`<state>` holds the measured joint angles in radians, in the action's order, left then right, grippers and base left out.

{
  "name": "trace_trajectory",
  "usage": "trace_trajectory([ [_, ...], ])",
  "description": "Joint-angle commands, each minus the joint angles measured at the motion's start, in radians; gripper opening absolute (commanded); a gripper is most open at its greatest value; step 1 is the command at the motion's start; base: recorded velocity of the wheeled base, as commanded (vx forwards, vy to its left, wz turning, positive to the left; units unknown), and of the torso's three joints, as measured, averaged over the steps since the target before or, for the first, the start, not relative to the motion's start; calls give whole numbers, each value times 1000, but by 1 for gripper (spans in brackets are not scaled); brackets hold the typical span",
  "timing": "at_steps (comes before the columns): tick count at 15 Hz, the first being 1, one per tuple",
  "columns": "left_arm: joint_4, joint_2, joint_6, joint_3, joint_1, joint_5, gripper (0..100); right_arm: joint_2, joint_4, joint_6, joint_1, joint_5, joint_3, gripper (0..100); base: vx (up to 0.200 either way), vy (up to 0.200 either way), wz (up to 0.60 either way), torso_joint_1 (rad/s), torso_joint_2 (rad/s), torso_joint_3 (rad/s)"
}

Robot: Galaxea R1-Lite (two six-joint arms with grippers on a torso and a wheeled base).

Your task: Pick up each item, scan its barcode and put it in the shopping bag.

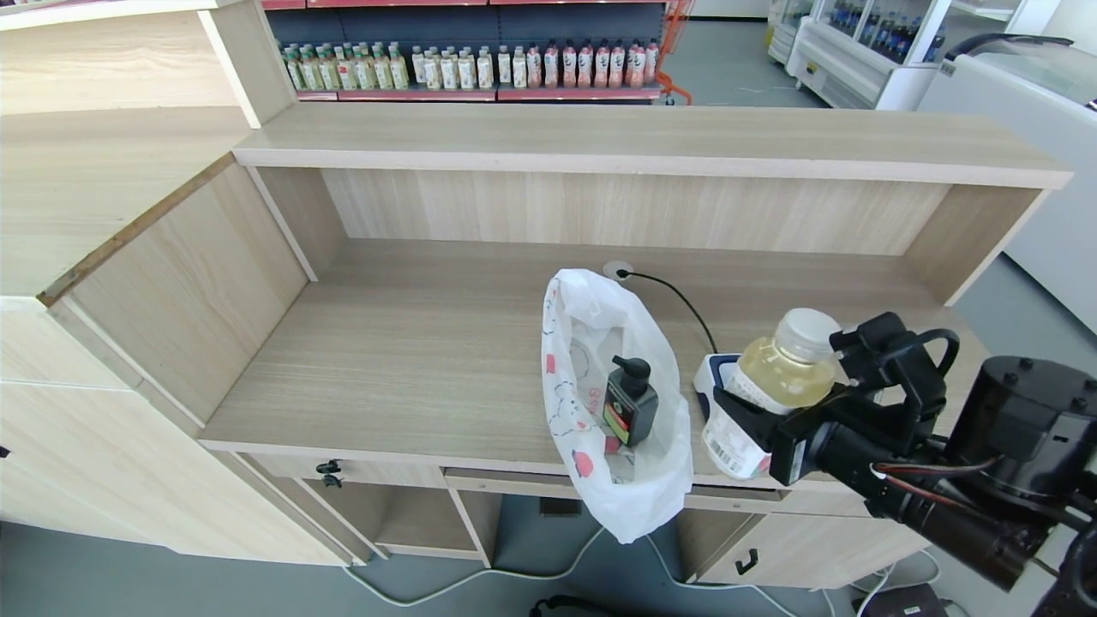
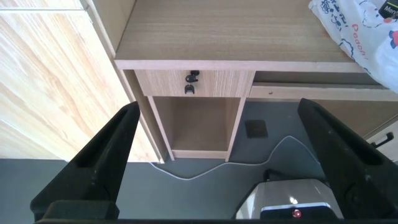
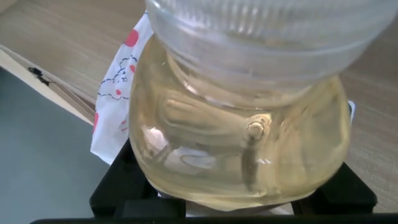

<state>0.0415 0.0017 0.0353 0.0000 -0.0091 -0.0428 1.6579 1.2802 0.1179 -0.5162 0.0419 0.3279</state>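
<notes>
So, closest in: the right gripper [image 1: 767,411] is clamped around the middle of a bottle [image 1: 784,368] of pale yellow liquid with a white cap. The bottle is held tilted, cap up and away, with the barcode on the label turned down toward the front edge of the counter [image 1: 411,360]. Through the right wrist view, the fingers can be seen pressed against both sides of it, so the grip looks solid.

The left gripper [image 2: 217,109] is held out in front of the counter, higher than its top. Its fingers are spread wide and nothing is held.

Just behind and under the held bottle, a white and blue scanner [image 1: 710,370] is sitting on the counter, with its black cable [image 1: 681,300] running back to a hole in the top.

Right beside that, toward the robot's left, the shopping bag [image 1: 591,343] is standing open at the front edge, and a black pump bottle [image 1: 630,403] is already inside it.

Progress-wise: one item looks done and bagged. The bottle seems to be at the scanning step, though whether the scan has registered can't be told. After that it needs to be moved over and dropped into the bag.

Far back, rows of drinks are lined up on a store shelf [image 1: 471,68].
</notes>
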Motion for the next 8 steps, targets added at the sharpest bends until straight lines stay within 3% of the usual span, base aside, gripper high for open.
trace_trajectory([
  [1,0,0,0,0,0,0,100,118,71,20,22,0,-4,0,0,0,0,0,0,0],
  [5,0,0,-2,0,0,0,100,237,211,62,100,1,56,0,0,0,0,0,0,0],
  [8,0,0,-2,0,0,0,100,290,217,74,120,6,165,0,0,0,0,0,0,0],
])
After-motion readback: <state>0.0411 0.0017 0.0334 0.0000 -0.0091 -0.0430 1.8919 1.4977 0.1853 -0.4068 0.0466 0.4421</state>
